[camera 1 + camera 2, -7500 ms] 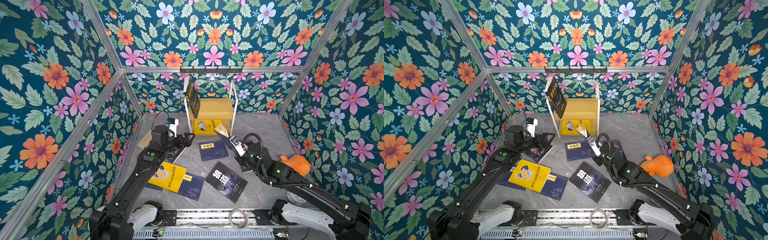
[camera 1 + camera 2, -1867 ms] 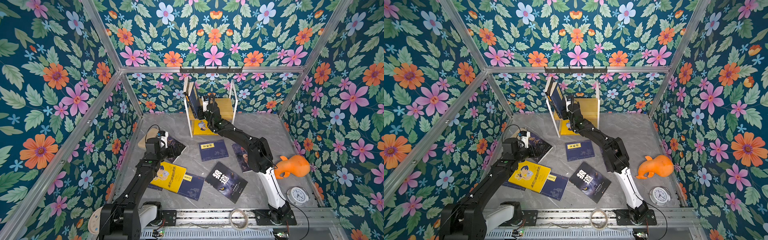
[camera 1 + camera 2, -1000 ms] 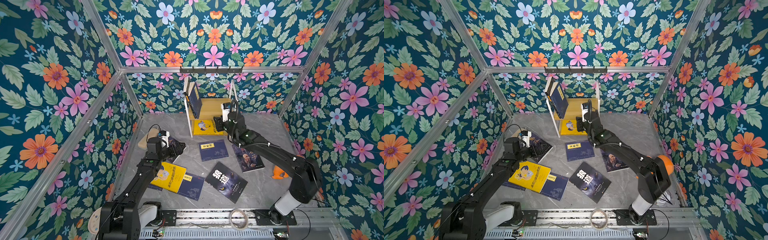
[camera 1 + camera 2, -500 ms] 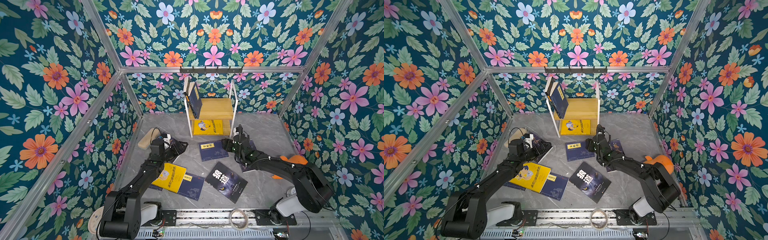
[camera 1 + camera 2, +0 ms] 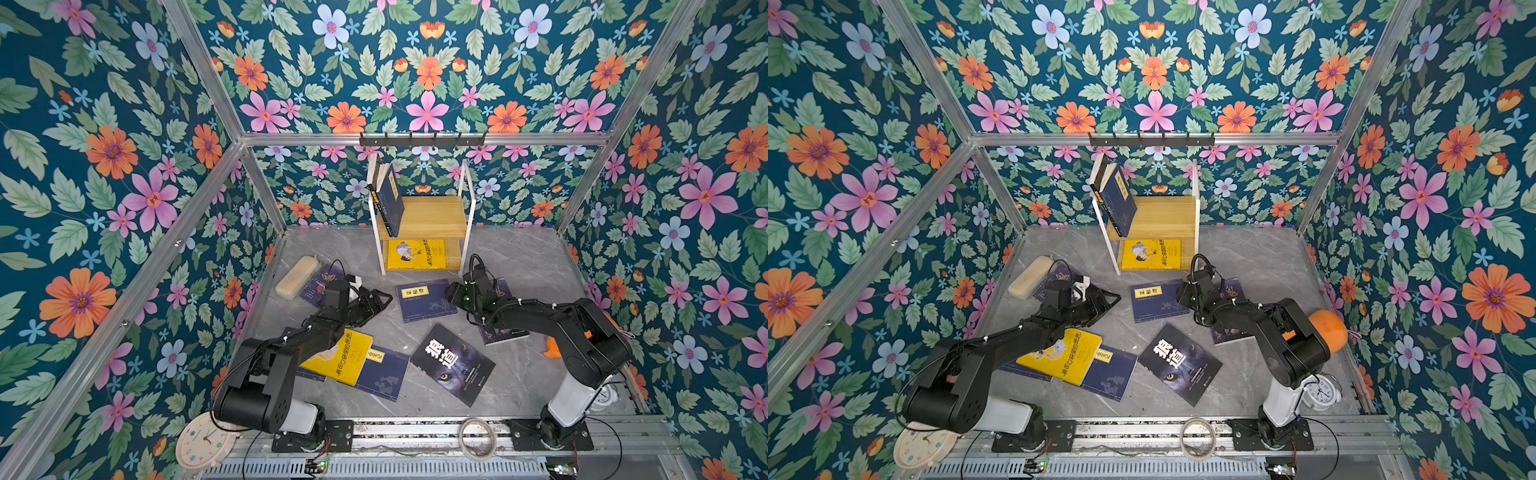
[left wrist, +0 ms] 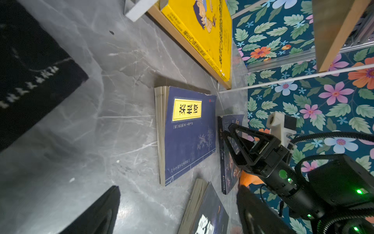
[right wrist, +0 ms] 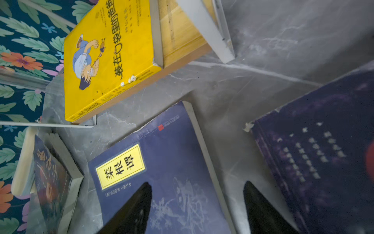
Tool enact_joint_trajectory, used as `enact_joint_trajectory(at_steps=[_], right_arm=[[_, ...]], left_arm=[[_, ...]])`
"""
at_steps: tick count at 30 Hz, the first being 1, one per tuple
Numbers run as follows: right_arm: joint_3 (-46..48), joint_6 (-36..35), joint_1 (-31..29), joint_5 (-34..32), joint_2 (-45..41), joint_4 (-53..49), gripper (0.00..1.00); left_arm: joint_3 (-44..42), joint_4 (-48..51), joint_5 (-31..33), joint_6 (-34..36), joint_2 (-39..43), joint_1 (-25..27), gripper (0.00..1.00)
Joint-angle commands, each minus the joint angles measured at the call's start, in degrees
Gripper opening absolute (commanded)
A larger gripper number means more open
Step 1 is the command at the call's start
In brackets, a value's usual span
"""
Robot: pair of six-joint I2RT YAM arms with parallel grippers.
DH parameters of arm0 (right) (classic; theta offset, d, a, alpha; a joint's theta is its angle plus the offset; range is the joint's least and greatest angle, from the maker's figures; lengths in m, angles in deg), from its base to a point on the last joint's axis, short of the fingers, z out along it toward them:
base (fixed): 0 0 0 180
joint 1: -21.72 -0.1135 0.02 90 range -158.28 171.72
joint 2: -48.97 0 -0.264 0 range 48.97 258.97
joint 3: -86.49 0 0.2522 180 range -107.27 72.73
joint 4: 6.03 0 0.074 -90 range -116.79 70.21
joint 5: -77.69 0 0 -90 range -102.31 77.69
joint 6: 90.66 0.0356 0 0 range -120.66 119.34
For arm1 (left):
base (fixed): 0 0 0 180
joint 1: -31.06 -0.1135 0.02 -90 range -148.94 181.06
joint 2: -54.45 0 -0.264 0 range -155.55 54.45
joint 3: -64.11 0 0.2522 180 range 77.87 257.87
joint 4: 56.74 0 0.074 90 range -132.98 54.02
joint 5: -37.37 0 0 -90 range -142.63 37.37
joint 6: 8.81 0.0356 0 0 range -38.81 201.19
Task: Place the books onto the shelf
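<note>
The shelf (image 5: 428, 216) stands at the back wall. Two dark books (image 5: 390, 199) lean on its upper board's left side, and a yellow book (image 5: 415, 254) lies on the lower board. A navy book with a yellow label (image 5: 426, 300) lies on the floor before it. My right gripper (image 7: 196, 183) is open low over that book (image 7: 162, 162), its fingers astride the page edge. My left gripper (image 5: 380, 301) is open and empty, to the left of the same book (image 6: 188, 131). More books lie flat: a dark one with white characters (image 5: 453, 363), a yellow one (image 5: 345, 357), and a navy one (image 5: 382, 372).
A beige block (image 5: 297, 276) and a dark book (image 5: 316, 284) lie at the left wall. Another dark book (image 5: 503, 328) lies under my right arm, with an orange toy (image 5: 1327, 326) behind. Clocks (image 5: 205, 442) (image 5: 1320, 390) and a tape roll (image 5: 478, 436) sit at the front rail.
My right arm has drawn back from the shelf and come down to the floor over the navy labelled book. My left gripper has shifted slightly toward the middle.
</note>
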Motion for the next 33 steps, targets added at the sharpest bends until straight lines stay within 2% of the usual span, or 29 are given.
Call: enact_joint_trajectory(at_steps=[1, 8, 14, 19, 27, 33], right_arm=[[-1.4, 1.4, 0.1, 1.7, 1.7, 0.8, 0.71], [-4.7, 1.7, 0.1, 6.0, 5.8, -0.8, 0.69], [-4.0, 5.3, 0.0, 10.1, 7.7, 0.7, 0.66], [-3.0, 6.5, -0.2, 10.4, 7.7, 1.8, 0.65], [-3.7, 7.8, -0.6, 13.3, 9.2, 2.2, 0.65], [-4.0, 7.6, -0.6, 13.2, 9.4, 1.9, 0.65]], left_arm=[[0.9, -3.3, -1.0, -2.4, -3.1, 0.7, 0.9], [3.0, -1.6, -0.5, -1.9, -7.3, 2.5, 0.85], [3.8, -0.1, 0.1, -1.4, -10.7, 3.2, 0.79], [6.1, 2.0, 0.1, -0.4, -14.2, 3.5, 0.78], [6.4, 3.7, 1.3, 1.4, -14.6, 3.7, 0.76], [6.7, 3.6, 0.7, 0.3, -14.1, 3.7, 0.65]])
